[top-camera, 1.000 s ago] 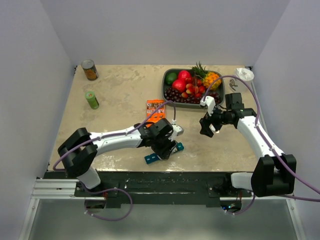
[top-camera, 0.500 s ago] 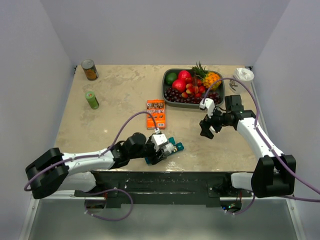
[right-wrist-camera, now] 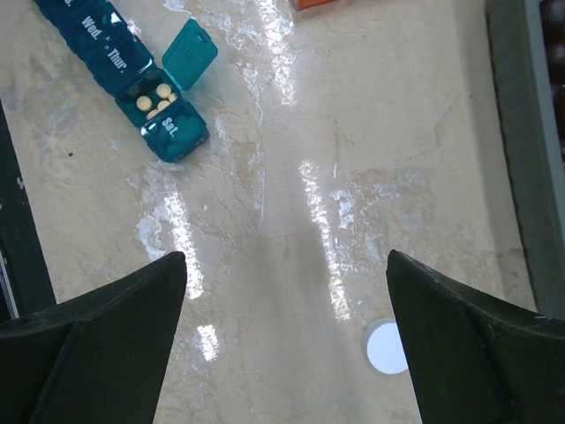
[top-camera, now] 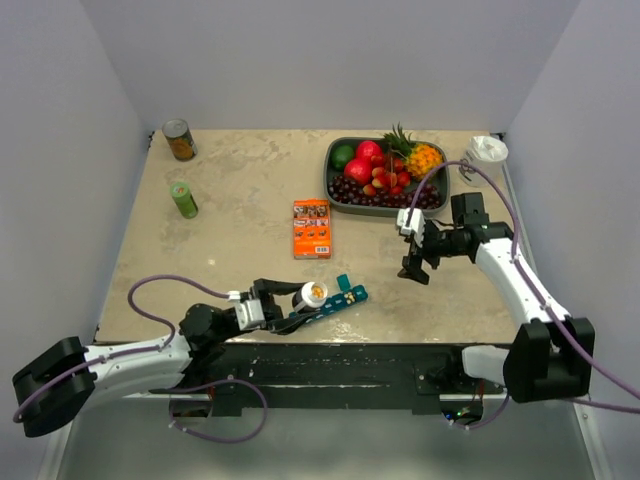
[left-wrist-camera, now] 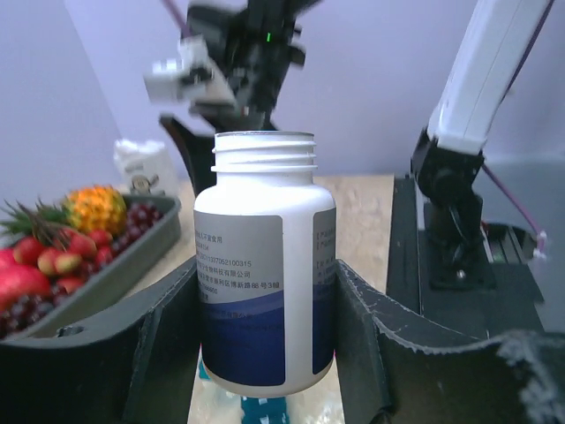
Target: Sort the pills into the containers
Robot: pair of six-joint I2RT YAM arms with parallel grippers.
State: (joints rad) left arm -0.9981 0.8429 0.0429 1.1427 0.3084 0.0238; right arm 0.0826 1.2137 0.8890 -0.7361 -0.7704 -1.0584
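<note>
White plastic bottle [left-wrist-camera: 263, 221], blue-banded label, is clamped upright between the left jaws at the near edge of the desk [top-camera: 240, 250]. Its neck is uncapped, and orange-yellow pills [top-camera: 314, 292] show inside it from above. The left arm [top-camera: 130, 355] lies low along the front edge.

Just beside the bottle, on its right, lies the teal pill organiser [right-wrist-camera: 132, 62], a narrow strip resting flat on the desk. The compartment next to the end one marked "Sat." has its lid [right-wrist-camera: 190, 53] flipped open, and several pale yellow pieces lie in it. The "Sat." lid is closed.

Farther right, a small round white cap [right-wrist-camera: 386, 346] lies on the desk, well apart from the organiser.

The right arm [top-camera: 510, 275] hangs above this area. The right jaws are spread wide, pointing down, with nothing between them.

Beyond the organiser lies a flat orange box [top-camera: 312, 228]. A green can [top-camera: 183, 199] stands at far left. A dark fruit tray [top-camera: 335, 190] and a second can [top-camera: 180, 140] stand at the far edge.
</note>
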